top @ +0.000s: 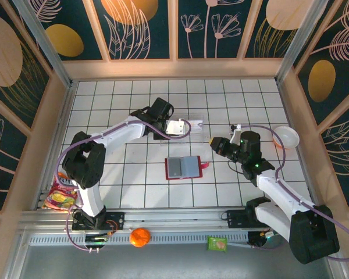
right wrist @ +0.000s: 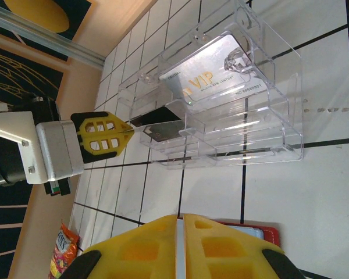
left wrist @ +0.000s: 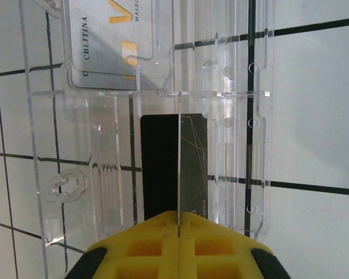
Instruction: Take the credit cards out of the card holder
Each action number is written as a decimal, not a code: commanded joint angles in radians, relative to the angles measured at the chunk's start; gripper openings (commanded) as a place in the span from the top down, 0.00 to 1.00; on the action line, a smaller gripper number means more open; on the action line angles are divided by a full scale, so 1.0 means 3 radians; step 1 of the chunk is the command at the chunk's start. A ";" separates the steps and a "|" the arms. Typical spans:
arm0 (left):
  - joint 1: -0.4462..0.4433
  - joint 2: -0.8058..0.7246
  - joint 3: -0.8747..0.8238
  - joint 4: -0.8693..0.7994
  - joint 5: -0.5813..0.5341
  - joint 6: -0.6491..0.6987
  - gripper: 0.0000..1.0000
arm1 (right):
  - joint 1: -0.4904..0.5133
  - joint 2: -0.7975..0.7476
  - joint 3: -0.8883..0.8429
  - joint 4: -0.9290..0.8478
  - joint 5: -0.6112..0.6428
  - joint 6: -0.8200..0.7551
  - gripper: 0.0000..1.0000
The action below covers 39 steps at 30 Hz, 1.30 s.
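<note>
The red card holder (top: pixel 183 167) lies open on the tiles, its grey and light blue inside facing up. My left gripper (top: pixel 177 127) is shut on the dark credit card (left wrist: pixel 160 174), whose far end reaches into a clear plastic tray (left wrist: pixel 232 145). Seen from the right wrist, the left gripper (right wrist: pixel 128 132) holds that dark card (right wrist: pixel 157 123) at the tray's (right wrist: pixel 267 133) lower slot. A silvery credit card (right wrist: pixel 215 81) lies flat in the tray's upper compartment, and its corner (left wrist: pixel 104 46) shows from the left wrist. My right gripper (right wrist: pixel 180 218) hovers slightly open and empty over the holder's red edge (right wrist: pixel 262 232).
A white bowl (top: pixel 287 137) sits at the right wall. An orange (top: pixel 140 237) and a green packet (top: pixel 217 244) lie on the near rail. A snack bag (top: pixel 61 195) lies by the left arm's base.
</note>
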 commanded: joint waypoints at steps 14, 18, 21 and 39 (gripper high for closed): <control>-0.0012 0.0065 -0.0064 0.0104 -0.0203 -0.0114 0.92 | -0.0006 0.0014 0.0104 0.0119 -0.0017 -0.0026 0.88; -0.0029 0.0060 -0.0064 0.0156 -0.0237 -0.0167 0.82 | -0.0005 0.0009 0.0090 0.0131 -0.0022 -0.0019 0.88; -0.0036 0.0060 -0.0066 0.0235 -0.0309 -0.0204 0.81 | -0.0006 -0.0005 0.0084 0.0131 -0.0026 -0.0018 0.88; 0.0043 -0.0740 0.0265 0.1574 -0.0929 -0.2413 0.58 | 0.1087 0.0506 0.0583 -0.0459 0.0669 -0.0671 0.58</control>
